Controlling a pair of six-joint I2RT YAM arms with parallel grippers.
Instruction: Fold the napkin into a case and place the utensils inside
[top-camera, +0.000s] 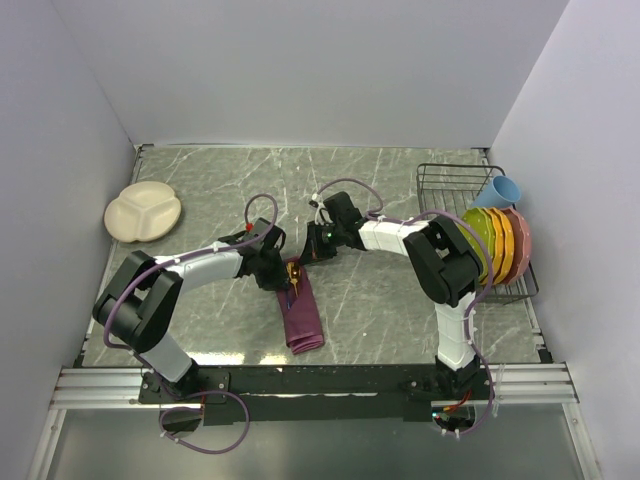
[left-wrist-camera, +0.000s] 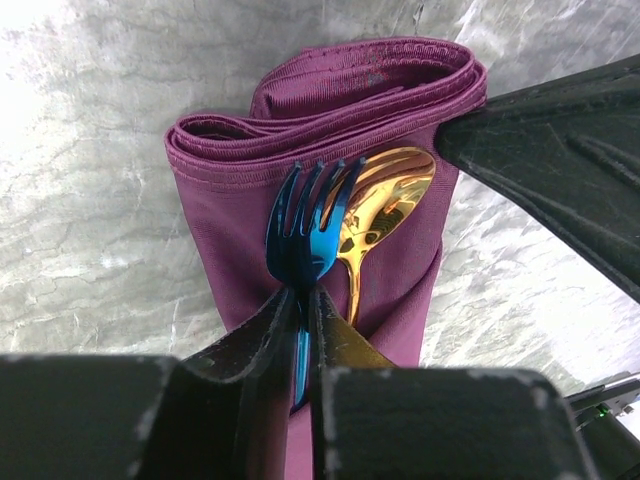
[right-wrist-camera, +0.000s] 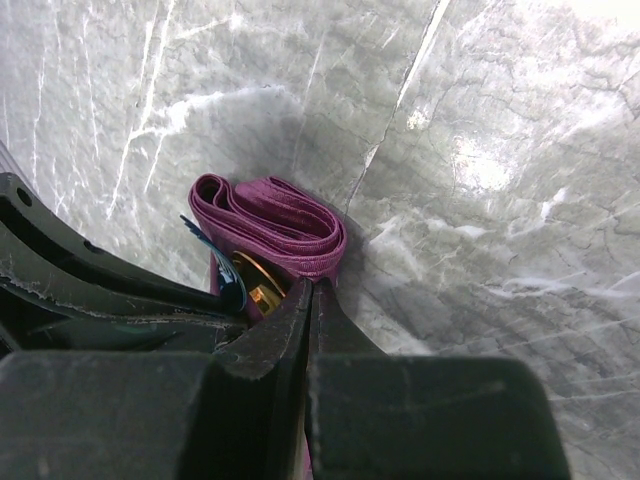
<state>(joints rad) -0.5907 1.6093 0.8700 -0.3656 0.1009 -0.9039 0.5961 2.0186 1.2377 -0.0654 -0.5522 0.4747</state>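
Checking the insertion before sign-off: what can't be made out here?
- Left wrist: fork handle, hidden between left gripper fingers.
- Left wrist: spoon handle end, behind the same fingers.
- Right wrist: whether right gripper pinches the case; its fingers cover the contact.
- Top: fork and spoon, too small.

A grey marble-patterned table is carrying three things directly — the case, lying as a folded maroon strip near the middle towards the near edge, a cream divided plate sitting at the far left, and a black wire rack standing along the right side.
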